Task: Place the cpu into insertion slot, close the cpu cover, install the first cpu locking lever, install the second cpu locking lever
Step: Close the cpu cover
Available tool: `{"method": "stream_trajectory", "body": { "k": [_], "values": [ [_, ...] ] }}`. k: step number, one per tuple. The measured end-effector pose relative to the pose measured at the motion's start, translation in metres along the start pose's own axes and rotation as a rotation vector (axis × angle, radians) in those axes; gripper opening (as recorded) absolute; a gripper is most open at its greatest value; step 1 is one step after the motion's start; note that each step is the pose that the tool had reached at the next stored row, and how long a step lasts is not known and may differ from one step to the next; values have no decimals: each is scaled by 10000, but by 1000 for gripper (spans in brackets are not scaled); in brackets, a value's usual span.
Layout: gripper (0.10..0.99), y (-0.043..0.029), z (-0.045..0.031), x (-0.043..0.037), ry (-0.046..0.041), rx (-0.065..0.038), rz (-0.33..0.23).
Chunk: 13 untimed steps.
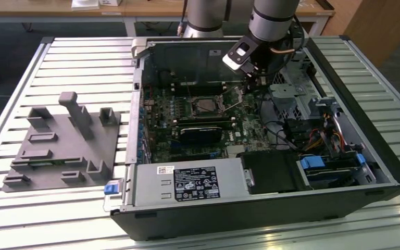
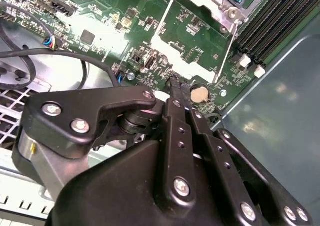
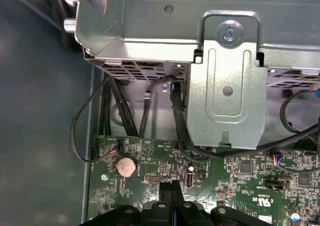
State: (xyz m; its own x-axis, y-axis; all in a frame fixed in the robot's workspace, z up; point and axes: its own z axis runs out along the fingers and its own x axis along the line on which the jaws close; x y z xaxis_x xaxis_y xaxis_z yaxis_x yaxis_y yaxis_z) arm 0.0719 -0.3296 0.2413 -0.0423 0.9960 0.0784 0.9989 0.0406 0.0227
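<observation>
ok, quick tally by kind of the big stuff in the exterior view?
open computer case: 1
grey fixture block: 1
power supply: 1
insertion slot: 1
robot arm: 1
Total: 5

Gripper [image 3: 171,186] fingers pressed together over green board [image 3: 240,186], coin battery [image 3: 126,166] near the tips, black cables [image 3: 142,111] running from board under grey metal cage [image 3: 165,26], bracket [image 3: 227,86] overlapping board edge, grey case wall [image 3: 40,111] alongside
</observation>
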Motion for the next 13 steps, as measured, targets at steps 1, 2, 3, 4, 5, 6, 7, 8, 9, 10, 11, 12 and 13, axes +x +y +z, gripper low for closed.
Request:
{"method": "stream_trajectory", "body": {
  "k": [1,2,3,4,5,6,7,8,9,10,11,12,13],
  "values": [
    [122,-10,0,0,-1,0,0],
    [122,-24,0,1,-1,0,0],
    [122,-36,0,1,-1,0,1],
    [122,-47,0,1,-1,0,1],
    [122,-54,0,1,0,0,1],
    [122,-57,0,2,0,0,1],
    [122,-60,0,2,0,0,1],
    [122,-61,-1,2,-1,0,0],
    [122,-66,-1,3,-1,0,1],
    [122,-74,-1,3,-1,0,1],
    [122,-84,-1,4,-1,0,1],
    [122,-95,-1,4,-1,0,1],
    [122,-105,-1,4,-1,0,1]
  ]
}}
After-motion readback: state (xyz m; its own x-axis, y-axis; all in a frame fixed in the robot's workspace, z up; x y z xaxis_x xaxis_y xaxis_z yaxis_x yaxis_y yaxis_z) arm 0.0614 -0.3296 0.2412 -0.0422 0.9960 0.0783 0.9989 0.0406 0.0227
